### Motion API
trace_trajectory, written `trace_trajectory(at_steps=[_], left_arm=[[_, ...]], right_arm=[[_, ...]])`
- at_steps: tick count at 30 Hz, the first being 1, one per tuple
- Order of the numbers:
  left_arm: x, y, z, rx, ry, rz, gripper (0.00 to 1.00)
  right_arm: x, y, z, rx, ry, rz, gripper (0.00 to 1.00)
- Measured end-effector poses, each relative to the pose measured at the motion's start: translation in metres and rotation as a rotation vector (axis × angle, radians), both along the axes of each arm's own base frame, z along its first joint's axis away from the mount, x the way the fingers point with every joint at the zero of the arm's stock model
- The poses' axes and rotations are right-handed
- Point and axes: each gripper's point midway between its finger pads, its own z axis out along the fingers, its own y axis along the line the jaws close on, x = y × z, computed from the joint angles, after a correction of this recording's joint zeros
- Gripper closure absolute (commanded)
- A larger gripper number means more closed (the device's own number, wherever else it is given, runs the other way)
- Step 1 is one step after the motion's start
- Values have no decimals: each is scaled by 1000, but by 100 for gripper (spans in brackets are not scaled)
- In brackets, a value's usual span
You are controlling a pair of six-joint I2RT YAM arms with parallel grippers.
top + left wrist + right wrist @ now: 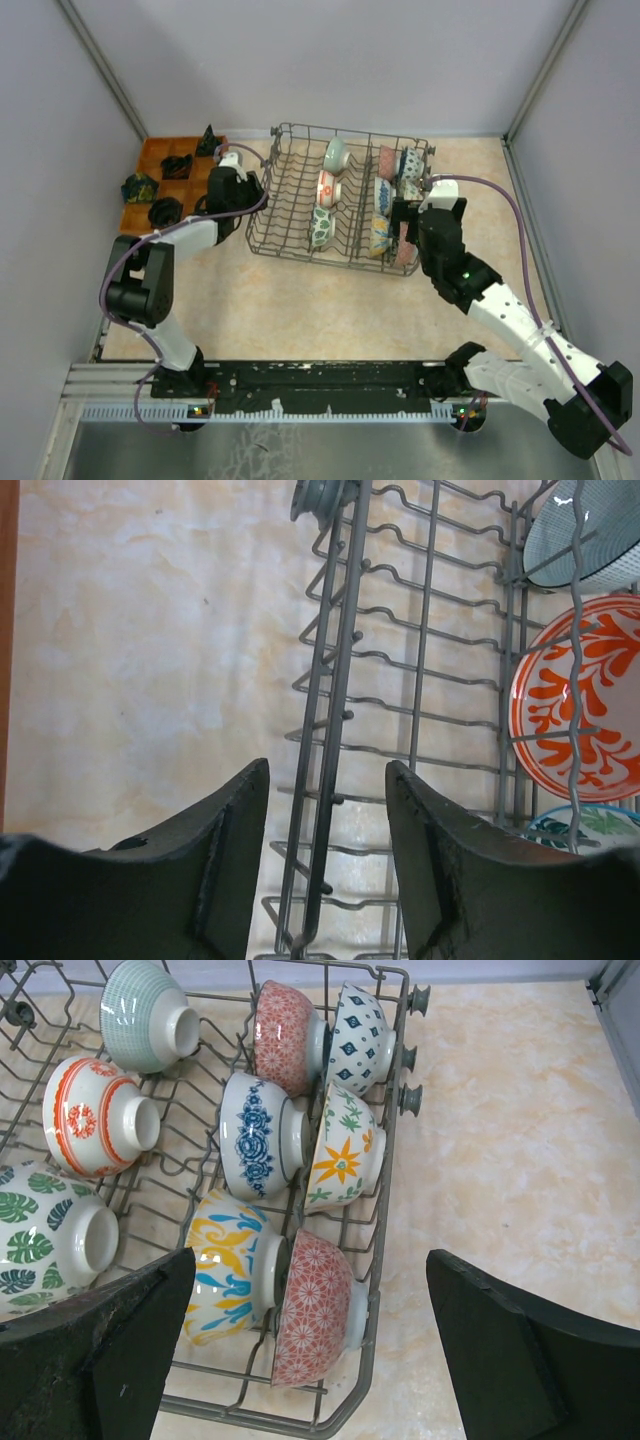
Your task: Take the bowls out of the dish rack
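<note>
Bowls (255, 1135) of patterned ceramic were racked inside the large dark-grey wire dish rack (285, 200). Over its right end the right claw (310, 1260) was held wide, empty; the red-lattice bowl (315, 1305) was best pinched squarely by its rim.

Black-jointed white arms (505, 312) carry purple cables (517, 210) and dark pincer fingers (225, 870).

The dish rack (300, 205) sits on the table (330, 310), toward the far side. The bowls (327, 186) stand on edge in its middle and right rows. A tray (158, 150) lies just left of it, in the far-left corner.
</note>
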Motion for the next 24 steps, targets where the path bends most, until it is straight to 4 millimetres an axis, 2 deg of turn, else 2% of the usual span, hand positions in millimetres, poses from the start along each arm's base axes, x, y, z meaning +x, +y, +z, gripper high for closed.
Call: trace_trajectory(at_steps=[7,20,24], left_arm=[[8,3,-8,22,11,19,61],[7,1,-11,58,4,-15,100],[-2,0,-13,71,6,-34,100]], right_arm=[[0,0,-1,-4,3,0,1],[1,0,-5,-12,13,-4,1],[1,-1,-7,-20,22,-8,1]])
